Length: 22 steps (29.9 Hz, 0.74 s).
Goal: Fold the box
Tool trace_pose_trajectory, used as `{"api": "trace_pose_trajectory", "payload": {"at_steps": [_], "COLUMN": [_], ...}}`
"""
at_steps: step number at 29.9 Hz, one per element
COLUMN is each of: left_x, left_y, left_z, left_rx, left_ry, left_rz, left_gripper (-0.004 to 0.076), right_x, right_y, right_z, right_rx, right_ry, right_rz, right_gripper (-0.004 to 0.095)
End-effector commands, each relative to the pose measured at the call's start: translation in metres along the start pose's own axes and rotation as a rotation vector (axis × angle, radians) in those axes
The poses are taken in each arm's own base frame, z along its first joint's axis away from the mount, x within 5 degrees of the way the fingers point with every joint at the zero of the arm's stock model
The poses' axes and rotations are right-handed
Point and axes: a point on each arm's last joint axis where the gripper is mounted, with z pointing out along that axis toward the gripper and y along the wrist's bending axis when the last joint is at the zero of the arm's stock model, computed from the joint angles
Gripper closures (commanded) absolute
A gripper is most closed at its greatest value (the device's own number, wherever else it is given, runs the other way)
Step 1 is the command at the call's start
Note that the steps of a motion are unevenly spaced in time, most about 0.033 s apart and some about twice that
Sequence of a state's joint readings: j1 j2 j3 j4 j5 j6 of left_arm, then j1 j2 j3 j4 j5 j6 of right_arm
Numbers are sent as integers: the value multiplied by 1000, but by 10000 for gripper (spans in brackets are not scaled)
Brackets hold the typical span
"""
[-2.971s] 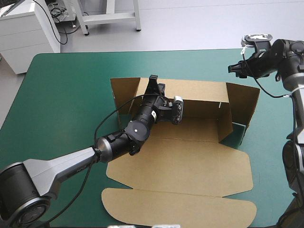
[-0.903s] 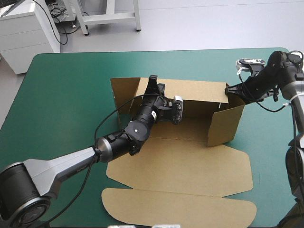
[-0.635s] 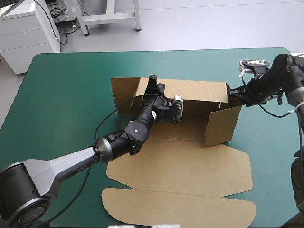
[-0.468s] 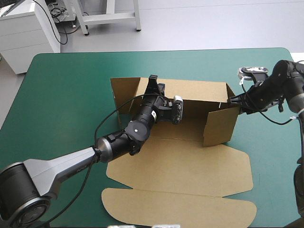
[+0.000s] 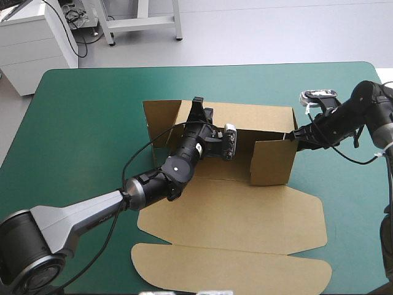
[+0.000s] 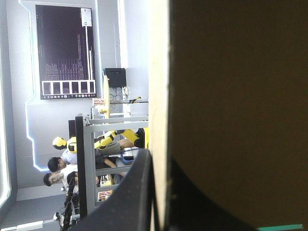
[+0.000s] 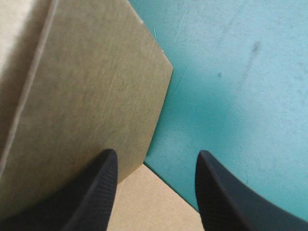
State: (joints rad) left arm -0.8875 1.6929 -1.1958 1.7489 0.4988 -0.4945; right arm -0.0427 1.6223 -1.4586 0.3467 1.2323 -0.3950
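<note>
1. The box (image 5: 233,212) is brown board, mid-table on the teal-green cover (image 5: 86,123). Its long axis runs left-right across the table. The floor & lid panels lie flat toward the near edge, and the back wall (image 5: 261,118) stands upright.
2. Key relation: the right-end side wall (image 5: 270,161) stands upright, swung inward over the floor, w/ its free edge toward the box's middle. The right gripper (image 5: 291,136) sits just outside the back-right corner, where this wall meets the back wall. The box therefore lies to the gripper's left, toward table centre.
3. Right gripper: fingers spread apart, gripping nothing. Its wrist view shows bare cover & a strip of flat board btwn them. One finger (image 7: 103,178) is against or just beside the side wall's outer face. Contact looks likely but can't be confirmed.
4. Left gripper (image 5: 198,107): at the back wall's top edge, toward the wall's left end. Its fingers are all but together w/ the board pinched btwn them, & its wrist view shows that board edge-on.
5. Nearer arm: the right arm is nearest the side wall. The left arm is well apart from it & prob. serves as anchor.
6. Judgement: the next move prob. depends on pushing this wall square. An unclamped finger could slip off the free edge.
</note>
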Motion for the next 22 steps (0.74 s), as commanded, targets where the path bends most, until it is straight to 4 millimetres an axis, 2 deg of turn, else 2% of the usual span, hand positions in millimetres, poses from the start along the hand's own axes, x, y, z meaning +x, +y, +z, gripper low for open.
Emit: {"api": "trace_pose_trajectory", "payload": {"at_steps": [1, 11, 15, 19, 22], "left_x": [0, 0, 0, 1, 1], "left_y": [20, 21, 21, 21, 21], "left_z": [-10, -10, -10, -10, -10], "left_rx": [-70, -74, -75, -80, -81], "left_ry": [-1, 5, 6, 15, 17], "left_rz": [-18, -19, -19, -20, -20], "left_gripper": [731, 731, 731, 731, 731], "right_x": [1, 5, 8, 18, 27], "right_y": [9, 16, 19, 25, 26], "right_z": [-23, -38, -44, -48, -43], "right_rx": [-18, -6, -5, -22, -29], "right_ry": [-58, -99, -114, -120, -95], "right_rz": [-27, -39, 8, 6, -29], "right_gripper": [425, 425, 425, 425, 425]}}
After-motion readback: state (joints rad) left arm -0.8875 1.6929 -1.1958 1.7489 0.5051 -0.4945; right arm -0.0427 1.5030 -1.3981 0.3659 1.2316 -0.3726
